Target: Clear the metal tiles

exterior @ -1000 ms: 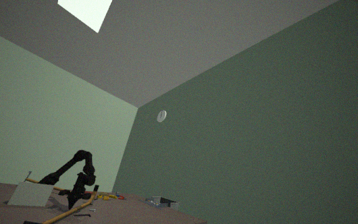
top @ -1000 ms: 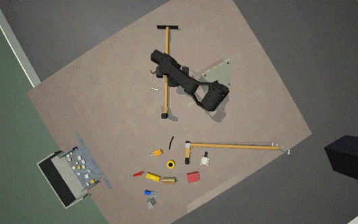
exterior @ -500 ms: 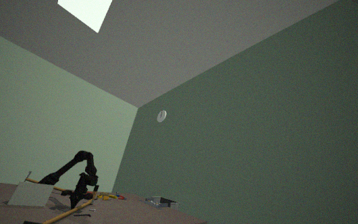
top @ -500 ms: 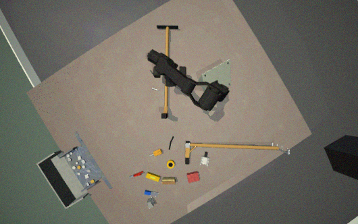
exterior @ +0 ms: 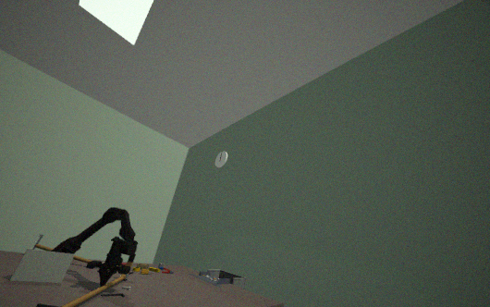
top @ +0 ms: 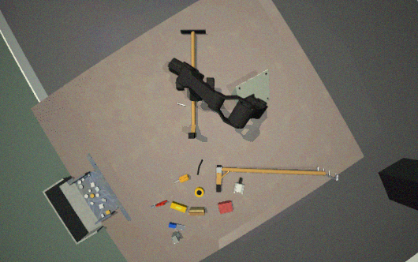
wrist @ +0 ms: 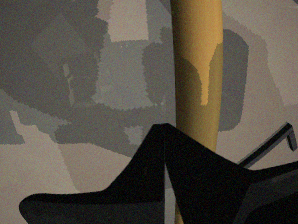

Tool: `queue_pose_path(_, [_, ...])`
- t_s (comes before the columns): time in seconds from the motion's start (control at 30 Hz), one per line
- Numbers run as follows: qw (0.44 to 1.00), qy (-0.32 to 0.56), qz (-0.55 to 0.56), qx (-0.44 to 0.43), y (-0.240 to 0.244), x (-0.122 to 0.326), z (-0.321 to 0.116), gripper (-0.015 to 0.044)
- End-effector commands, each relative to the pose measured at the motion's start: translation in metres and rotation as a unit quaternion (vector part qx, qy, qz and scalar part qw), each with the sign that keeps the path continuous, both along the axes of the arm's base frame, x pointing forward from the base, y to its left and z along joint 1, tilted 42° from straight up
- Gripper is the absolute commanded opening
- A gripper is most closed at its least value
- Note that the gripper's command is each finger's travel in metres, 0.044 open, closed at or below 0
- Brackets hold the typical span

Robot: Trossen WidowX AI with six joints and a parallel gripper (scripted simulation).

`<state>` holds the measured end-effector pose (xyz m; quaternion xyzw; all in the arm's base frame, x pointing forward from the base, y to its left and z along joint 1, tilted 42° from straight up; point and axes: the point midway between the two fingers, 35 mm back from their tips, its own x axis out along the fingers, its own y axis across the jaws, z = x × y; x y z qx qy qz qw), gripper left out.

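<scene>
The scraper, a long wooden handle (top: 193,51) (exterior: 94,292) (wrist: 200,45) with a wide black crosspiece, lies on the table under the arm. My gripper (exterior: 103,283) (wrist: 160,131) is shut with nothing between its fingers. It points down beside the handle, whose shaft runs just right of and behind the fingertips in the wrist view. The top view hides the fingertips under the arm. The steel bench plate (top: 106,197) (exterior: 214,282) is at the lower left in the top view, with several small pale and orange tiles (top: 92,184) on it. The catch box (top: 80,205) adjoins its outer end.
A second long wooden-handled tool (top: 272,171) lies at the right. A pale green panel (top: 254,88) (exterior: 43,267) stands near the arm's base. A yellow ring (top: 199,192), a red block (top: 225,207), yellow blocks and small tools lie near the bench plate.
</scene>
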<state>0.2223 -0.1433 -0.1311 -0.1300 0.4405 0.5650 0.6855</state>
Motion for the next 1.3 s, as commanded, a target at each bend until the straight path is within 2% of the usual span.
queue_pose_path(0.0, [1.000,-0.003,-0.003,0.000,-0.003,0.006,-0.001,0.0000])
queue_pose_path(1.27, [1.000,-0.004,-0.003,0.000,-0.014,0.041,-0.013,0.0000])
